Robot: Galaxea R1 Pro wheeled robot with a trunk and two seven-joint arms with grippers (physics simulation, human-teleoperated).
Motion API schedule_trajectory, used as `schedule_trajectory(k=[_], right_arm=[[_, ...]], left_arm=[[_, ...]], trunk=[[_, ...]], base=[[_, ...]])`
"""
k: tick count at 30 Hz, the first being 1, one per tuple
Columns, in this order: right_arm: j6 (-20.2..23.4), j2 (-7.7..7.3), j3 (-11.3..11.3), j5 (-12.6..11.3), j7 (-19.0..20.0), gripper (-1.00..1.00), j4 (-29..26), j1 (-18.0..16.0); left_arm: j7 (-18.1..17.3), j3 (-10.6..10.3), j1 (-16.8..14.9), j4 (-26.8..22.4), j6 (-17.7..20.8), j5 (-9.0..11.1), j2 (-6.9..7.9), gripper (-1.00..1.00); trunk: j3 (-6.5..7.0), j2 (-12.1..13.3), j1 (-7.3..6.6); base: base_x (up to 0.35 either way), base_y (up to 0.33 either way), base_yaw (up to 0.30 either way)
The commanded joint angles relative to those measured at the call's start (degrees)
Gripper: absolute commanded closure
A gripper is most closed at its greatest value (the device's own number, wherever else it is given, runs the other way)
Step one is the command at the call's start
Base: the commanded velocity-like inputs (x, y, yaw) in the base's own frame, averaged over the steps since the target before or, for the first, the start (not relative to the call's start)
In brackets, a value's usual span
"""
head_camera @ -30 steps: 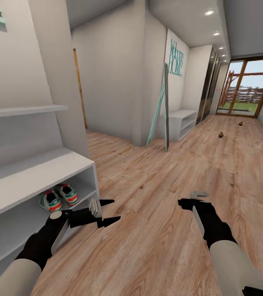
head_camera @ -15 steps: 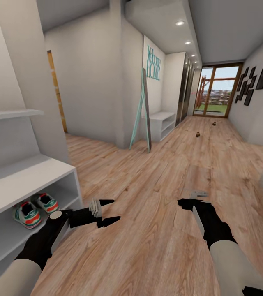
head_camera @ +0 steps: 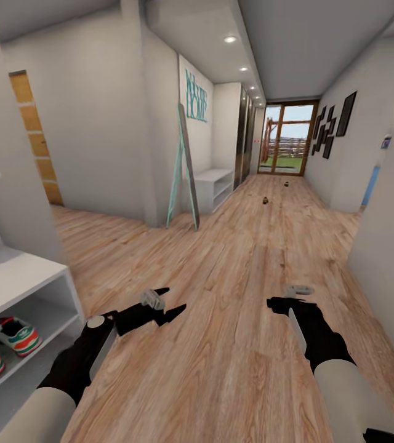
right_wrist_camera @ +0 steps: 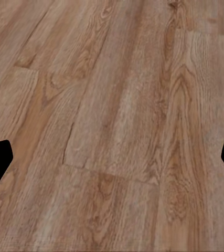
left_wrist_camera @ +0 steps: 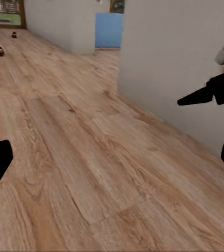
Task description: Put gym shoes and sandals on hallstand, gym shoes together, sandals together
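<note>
Two off-white sneakers with green stripes [head_camera: 3, 344] sit on the pale grey hallstand's lower shelf [head_camera: 43, 317]. Two small dark brown sandals [head_camera: 265, 199] lie far down the wood-plank corridor floor [head_camera: 240, 344]. Left gripper [head_camera: 163, 303] and right gripper [head_camera: 281, 303]: jaws spread, empty. Risk: side walls close; an arm could clip one.

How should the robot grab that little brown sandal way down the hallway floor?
Probably from above, pinching the nearer sandal across its sides, since it lies flat on the corridor floor with open space around. It looks too small from here to tell which way its strap faces, so the robot should drive closer first.
</note>
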Motion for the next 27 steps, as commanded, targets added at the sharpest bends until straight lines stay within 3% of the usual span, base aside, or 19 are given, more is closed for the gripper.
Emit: schedule_trajectory(k=[1,6,10,18,21,27], right_arm=[[0.3,0.03,0.0,0.5,0.1,-1.0,-0.1,0.0],[0.3,0.06,0.0,0.5,0.1,-1.0,-0.1,0.0],[0.3,0.09,0.0,0.6,0.2,-1.0,0.0,0.0],[0.3,0.14,0.2,0.7,0.2,-1.0,0.2,0.0],[0.3,0.17,0.2,0.9,0.3,-1.0,0.2,0.0],[0.3,0.24,0.2,1.0,0.4,-1.0,0.4,0.0]], left_arm=[[2.5,-0.2,0.0,0.0,0.2,0.5,-0.38,-1.0],[11.2,-0.3,0.0,0.0,0.2,0.6,-2.37,-1.0],[21.2,-0.2,0.0,-0.1,0.2,0.6,-3.95,-1.0],[35.6,-0.1,-0.1,-0.4,0.2,0.7,-5.09,-1.0],[38.1,-0.1,-0.1,-0.4,0.2,0.7,-5.13,-1.0],[39.3,0.0,-0.1,-0.3,0.2,0.8,-5.14,-1.0]], trunk=[[-0.02,0.0,0.02],[0.15,0.0,0.02],[0.28,0.0,0.02],[0.35,0.0,0.02],[0.35,0.0,0.02],[0.35,0.0,0.02]], base=[[0.313,-0.181,-0.29],[0.318,-0.187,-0.29],[0.322,-0.191,-0.277],[0.322,-0.191,-0.072],[0.324,-0.19,-0.004],[0.335,-0.162,-0.001]])
